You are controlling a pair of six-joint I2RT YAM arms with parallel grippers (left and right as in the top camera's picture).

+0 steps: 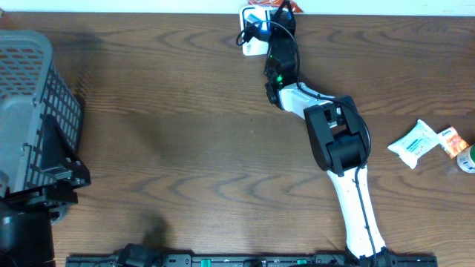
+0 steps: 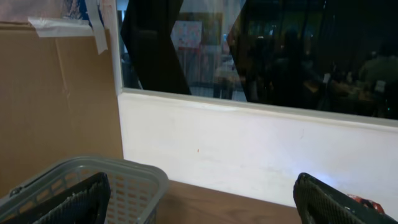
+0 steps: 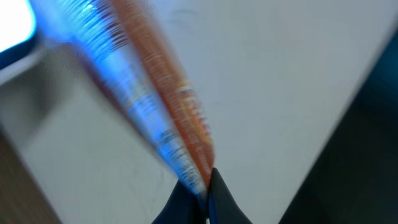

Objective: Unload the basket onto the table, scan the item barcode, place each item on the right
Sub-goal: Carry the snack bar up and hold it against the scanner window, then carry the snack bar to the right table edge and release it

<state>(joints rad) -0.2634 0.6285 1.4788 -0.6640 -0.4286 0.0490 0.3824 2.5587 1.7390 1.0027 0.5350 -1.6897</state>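
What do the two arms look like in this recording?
Right arm: white links, black joint housings, a green indicator light, black cable looped near its wrist. Left arm: black, mostly out of frame; its jaws are dark with ribbed faces.

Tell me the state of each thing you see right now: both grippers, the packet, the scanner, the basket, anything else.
right gripper, shut on the held packet.
held packet, orange, pinched at one edge, blurred.
scanner, at the far edge of the table, held packet beside it.
left gripper, open, empty.
basket, at the left edge, contents not visible.
white pouch, lying on the table at right, untouched.
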